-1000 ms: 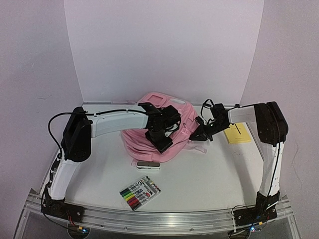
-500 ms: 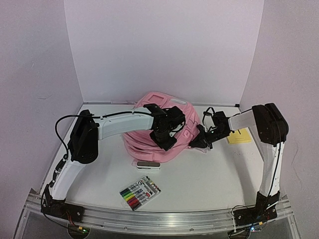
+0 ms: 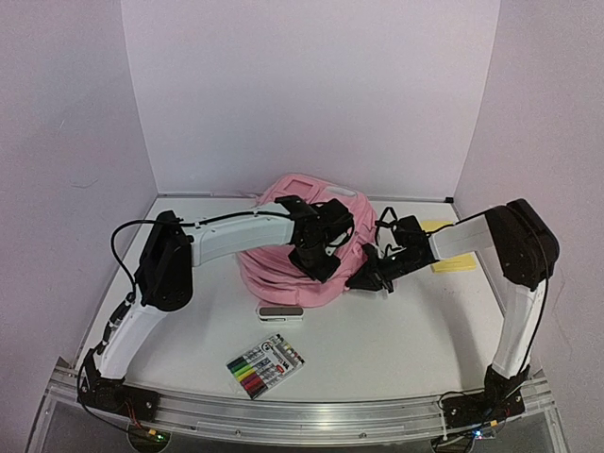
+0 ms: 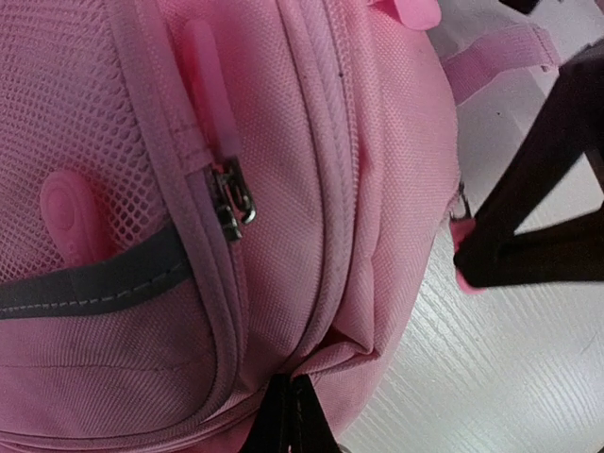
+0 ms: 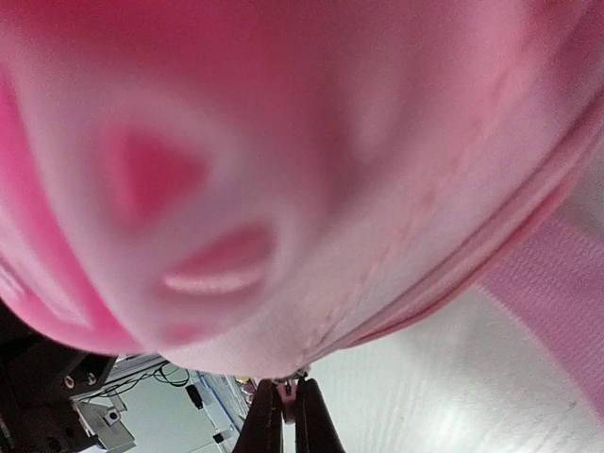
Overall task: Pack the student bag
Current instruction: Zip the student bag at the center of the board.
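Observation:
The pink student bag [image 3: 283,264] lies flat at the middle back of the table. My left gripper [image 3: 319,261] rests on its right side, shut on a fold of bag fabric beside the zip seam; the left wrist view shows its black tips [image 4: 291,401] pinching that fold. A front pocket zip slider [image 4: 231,200] shows there too. My right gripper [image 3: 362,279] is at the bag's right lower edge, shut on a small pink zip pull [image 5: 294,389] at the bag's rim. It also shows in the left wrist view as a dark shape [image 4: 538,222].
A pack of coloured markers [image 3: 265,364] lies near the front centre. A small white and grey case [image 3: 280,313] lies just in front of the bag. A yellow notepad [image 3: 453,258] lies at the right, behind the right arm. A pink strap [image 4: 500,52] trails off the bag's right.
My right gripper has moved left and toward the front along the bag's right edge, still pinching the pull. My left gripper has shifted slightly right on the bag.

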{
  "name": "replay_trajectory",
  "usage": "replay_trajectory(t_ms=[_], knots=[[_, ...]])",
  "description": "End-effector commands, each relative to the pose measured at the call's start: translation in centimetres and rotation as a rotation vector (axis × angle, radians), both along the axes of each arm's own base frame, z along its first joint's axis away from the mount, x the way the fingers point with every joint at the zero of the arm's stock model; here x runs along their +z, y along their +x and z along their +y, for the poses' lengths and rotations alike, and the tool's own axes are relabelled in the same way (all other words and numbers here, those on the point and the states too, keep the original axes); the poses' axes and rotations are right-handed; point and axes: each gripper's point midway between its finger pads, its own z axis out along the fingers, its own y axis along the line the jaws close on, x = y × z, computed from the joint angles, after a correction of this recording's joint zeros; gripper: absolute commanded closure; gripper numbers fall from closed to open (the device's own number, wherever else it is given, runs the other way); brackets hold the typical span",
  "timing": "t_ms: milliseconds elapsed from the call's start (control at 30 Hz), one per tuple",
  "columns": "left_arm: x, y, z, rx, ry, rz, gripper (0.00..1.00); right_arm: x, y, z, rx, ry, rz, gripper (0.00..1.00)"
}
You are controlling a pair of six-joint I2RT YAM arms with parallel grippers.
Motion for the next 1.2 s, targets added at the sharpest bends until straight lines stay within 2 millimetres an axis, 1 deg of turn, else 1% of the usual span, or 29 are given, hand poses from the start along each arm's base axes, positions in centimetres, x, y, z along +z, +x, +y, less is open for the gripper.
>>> replay_trajectory(t_ms=[0,67,133,200,333,400,467,500,533,567,633,667,700,767,833,867,933,1000,1033,1067,1100,1167], knots=[[3.7,4.6,-1.9,0.102,-0.199,-0.107,1.00,1.9,-3.2,2.8,0.023,0.015,-0.021,1.00],[3.9,4.9,-1.8,0.110,-0.213,-0.106,1.00,2.7,-3.8,3.8,0.022,0.026,-0.059,1.00],[3.9,5.1,-1.8,0.116,-0.221,-0.105,1.00,3.1,-4.4,5.0,0.032,0.037,-0.084,1.00],[3.8,5.2,-1.8,0.123,-0.229,-0.099,1.00,3.0,-5.2,6.1,0.057,0.040,-0.096,1.00],[3.7,5.7,-1.3,0.148,-0.253,-0.090,1.00,2.5,-6.7,7.7,0.074,0.039,-0.120,1.00],[4.0,6.0,-0.8,0.163,-0.267,-0.090,1.00,3.1,-6.7,8.1,0.061,0.063,-0.144,0.97],[4.4,6.0,-0.3,0.175,-0.282,-0.084,1.00,4.1,-6.4,8.3,0.057,0.078,-0.176,0.93],[4.7,6.0,0.0,0.178,-0.293,-0.082,1.00,4.9,-6.1,8.3,0.065,0.089,-0.209,0.90],[4.6,5.8,0.3,0.179,-0.295,-0.075,1.00,6.2,-5.7,8.2,0.067,0.104,-0.251,0.86],[5.2,5.6,0.5,0.174,-0.309,-0.078,1.00,7.5,-5.5,7.9,0.074,0.111,-0.299,0.80],[6.0,5.1,0.9,0.159,-0.322,-0.086,1.00,9.1,-5.1,6.9,0.086,0.097,-0.378,0.68],[6.6,4.9,1.4,0.160,-0.322,-0.090,0.98,10.4,-4.8,6.2,0.086,0.091,-0.424,0.60],[6.9,4.7,1.7,0.161,-0.321,-0.093,0.94,10.9,-4.7,5.3,0.091,0.069,-0.451,0.50],[7.6,4.1,2.3,0.157,-0.330,-0.096,0.84,12.4,-3.9,3.3,0.071,0.050,-0.497,0.41],[9.4,3.7,2.5,0.149,-0.369,-0.110,0.77,12.8,-3.1,1.3,0.051,0.022,-0.520,0.37],[9.9,3.3,2.7,0.147,-0.378,-0.110,0.73,12.8,-2.7,0.4,0.046,0.003,-0.530,0.37],[11.1,2.4,2.8,0.138,-0.395,-0.118,0.66,12.0,-1.6,-1.6,0.026,-0.049,-0.528,0.35],[11.4,1.1,2.7,0.118,-0.388,-0.112,0.62,11.1,-0.5,-2.5,0.031,-0.087,-0.533,0.35],[11.3,0.5,2.6,0.107,-0.380,-0.107,0.60,10.4,0.1,-2.7,0.034,-0.108,-0.527,0.35],[11.2,-0.3,2.5,0.102,-0.373,-0.096,0.58,10.1,0.7,-2.7,0.034,-0.118,-0.526,0.35],[11.1,-0.9,2.3,0.099,-0.373,-0.082,0.58,9.5,1.1,-2.6,0.039,-0.125,-0.517,0.34],[11.0,-2.2,1.5,0.105,-0.395,-0.039,0.56,9.0,2.0,-2.2,0.045,-0.125,-0.507,0.34]])
